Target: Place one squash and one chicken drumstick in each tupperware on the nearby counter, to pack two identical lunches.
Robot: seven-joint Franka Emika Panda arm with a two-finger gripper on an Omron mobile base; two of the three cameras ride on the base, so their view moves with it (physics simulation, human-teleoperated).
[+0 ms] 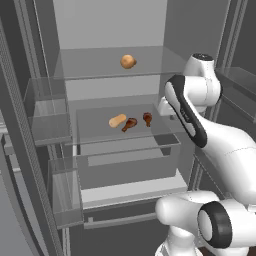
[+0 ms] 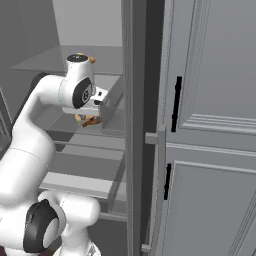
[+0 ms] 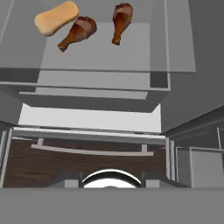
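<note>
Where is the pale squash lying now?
In the left base view, the squash lies on the fridge's middle glass shelf, just left of two chicken drumsticks.

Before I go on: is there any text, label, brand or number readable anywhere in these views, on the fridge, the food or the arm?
None. No readable text stands on the fridge shelves, the squash, the two drumsticks, the cabinet doors or the arm.

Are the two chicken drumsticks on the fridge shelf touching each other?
Apart. In the hand view, bare shelf shows between the left drumstick and the right drumstick; the left base view shows the same gap.
</note>
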